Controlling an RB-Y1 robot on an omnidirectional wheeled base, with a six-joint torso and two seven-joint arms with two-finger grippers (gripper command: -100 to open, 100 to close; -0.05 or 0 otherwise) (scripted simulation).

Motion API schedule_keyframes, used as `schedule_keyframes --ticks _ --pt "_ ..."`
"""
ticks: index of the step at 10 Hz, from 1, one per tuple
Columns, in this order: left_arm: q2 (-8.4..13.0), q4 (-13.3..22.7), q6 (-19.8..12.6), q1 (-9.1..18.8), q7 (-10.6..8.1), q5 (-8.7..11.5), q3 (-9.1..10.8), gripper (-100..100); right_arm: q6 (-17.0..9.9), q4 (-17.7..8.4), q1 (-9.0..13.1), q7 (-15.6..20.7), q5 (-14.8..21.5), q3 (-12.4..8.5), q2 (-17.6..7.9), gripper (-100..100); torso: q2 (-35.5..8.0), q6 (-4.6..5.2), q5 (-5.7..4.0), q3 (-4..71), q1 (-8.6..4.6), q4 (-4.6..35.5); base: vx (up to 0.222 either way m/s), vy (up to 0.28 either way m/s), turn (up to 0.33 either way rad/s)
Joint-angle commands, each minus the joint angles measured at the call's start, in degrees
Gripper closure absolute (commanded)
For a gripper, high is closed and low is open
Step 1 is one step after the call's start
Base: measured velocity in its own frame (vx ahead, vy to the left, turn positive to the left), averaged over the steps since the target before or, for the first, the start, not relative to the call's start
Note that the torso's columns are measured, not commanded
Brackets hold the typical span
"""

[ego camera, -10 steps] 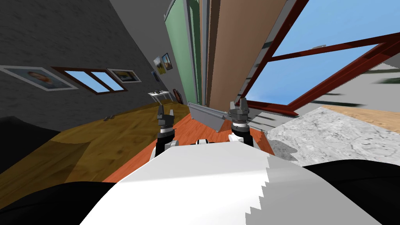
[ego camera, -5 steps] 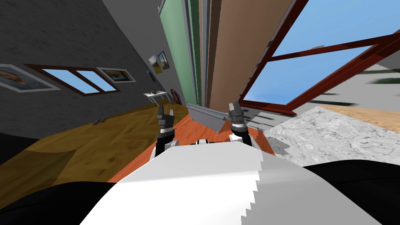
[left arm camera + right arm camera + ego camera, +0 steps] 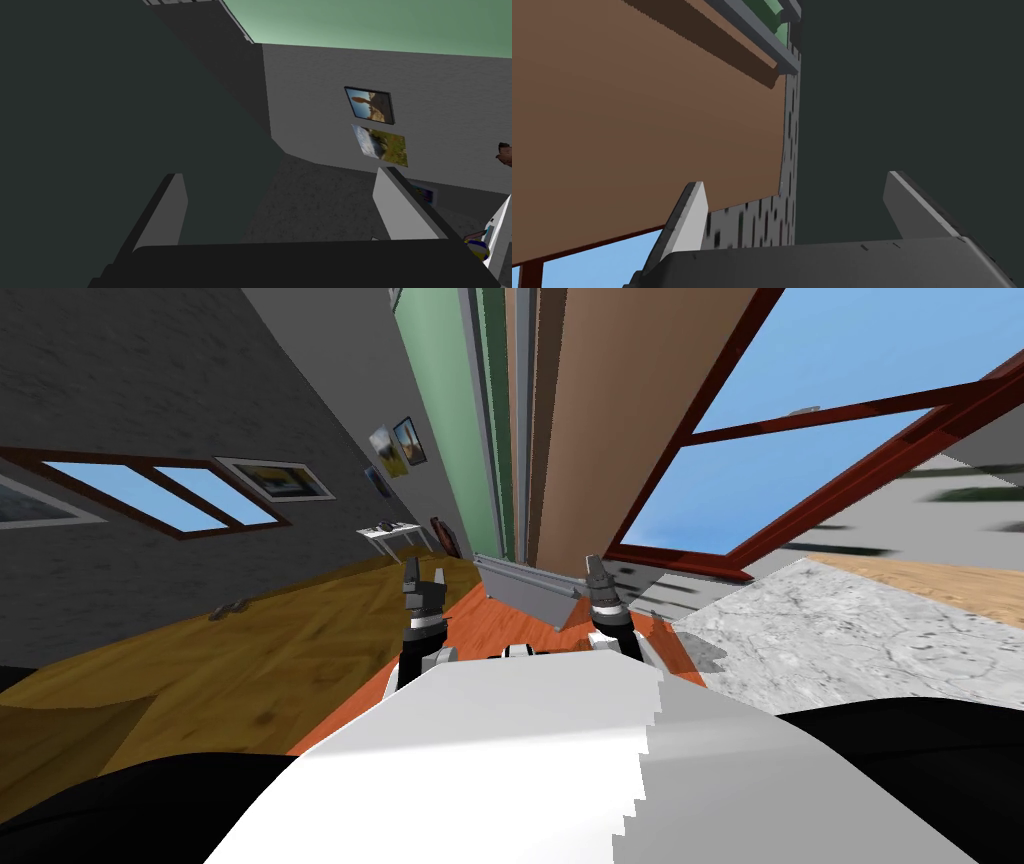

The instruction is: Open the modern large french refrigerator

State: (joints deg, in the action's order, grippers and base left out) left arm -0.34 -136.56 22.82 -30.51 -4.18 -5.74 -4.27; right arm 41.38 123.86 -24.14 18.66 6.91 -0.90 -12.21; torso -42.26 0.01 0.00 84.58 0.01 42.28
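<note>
A grey wall (image 3: pixel 150 378), wood floor (image 3: pixel 200 678), red-framed window (image 3: pixel 790 448).

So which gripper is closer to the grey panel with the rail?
Right. The right gripper sits beside the right end of the grey panel, nearly touching; the left gripper stands off its other end, with a clear gap of floor between.

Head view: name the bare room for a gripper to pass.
Free: the red floor strip between left gripper and right gripper, before the grey slab; the wooden floor beside the left gripper. Crowded: right gripper, close to slab, brown panel and marble counter.
</note>
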Motion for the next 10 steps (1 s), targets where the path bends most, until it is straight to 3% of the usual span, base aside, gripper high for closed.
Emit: schedule_keyframes --ticks 1,10 --pt "0.0 0.0 0.0 0.0 0.0 0.0 0.0 0 1.36 -2.52 0.52 4.12 1.59 -0.55 -0.67 -100 -0.03 -0.02 0.0 -0.01 -0.03 0.0 0.096 0.042 -0.093" --pt "0.0 0.0 0.0 0.0 0.0 0.0 0.0 0 4.8 -9.54 1.99 17.13 5.8 -2.57 -2.06 -100 0.02 0.0 -0.01 0.01 -0.02 0.0 0.089 0.054 -0.074"
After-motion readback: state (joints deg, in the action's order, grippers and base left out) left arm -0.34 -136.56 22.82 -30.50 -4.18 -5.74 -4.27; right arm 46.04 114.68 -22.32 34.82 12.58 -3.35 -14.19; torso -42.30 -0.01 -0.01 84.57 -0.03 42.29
